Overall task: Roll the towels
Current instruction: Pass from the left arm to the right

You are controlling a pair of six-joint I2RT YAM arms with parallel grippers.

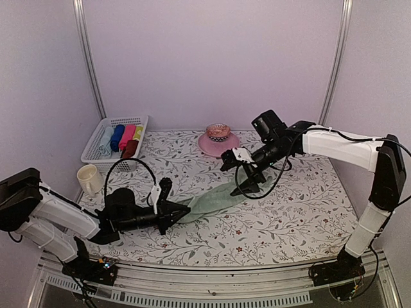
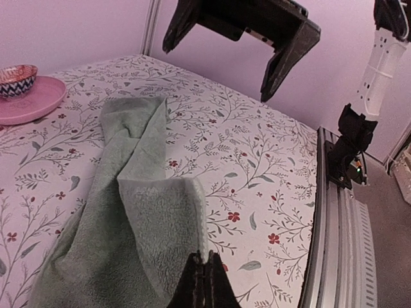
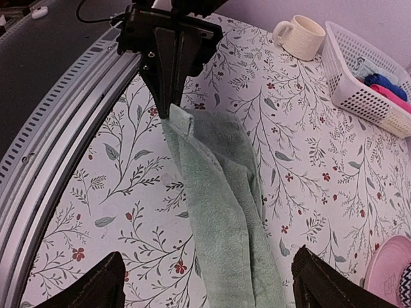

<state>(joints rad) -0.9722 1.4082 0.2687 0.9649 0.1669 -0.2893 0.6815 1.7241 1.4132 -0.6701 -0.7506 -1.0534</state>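
Observation:
The pale sage green towel (image 1: 215, 200) lies bunched in a long strip on the floral table cover. It also shows in the left wrist view (image 2: 128, 212) and the right wrist view (image 3: 218, 186). Its round motif is hidden. My left gripper (image 1: 186, 209) is shut on the towel's near corner (image 2: 205, 260), low by the table's front edge. My right gripper (image 1: 241, 174) is open and empty, hovering above the strip's far end (image 3: 209, 289). A dark red-brown roll (image 1: 130, 149) lies in the basket.
A white basket (image 1: 103, 151) with several coloured rolls stands at the back left, a cream mug (image 1: 90, 178) beside it. A pink plate (image 1: 209, 146) holding a patterned bowl (image 1: 218, 132) sits at the back centre. A metal rail runs along the front edge.

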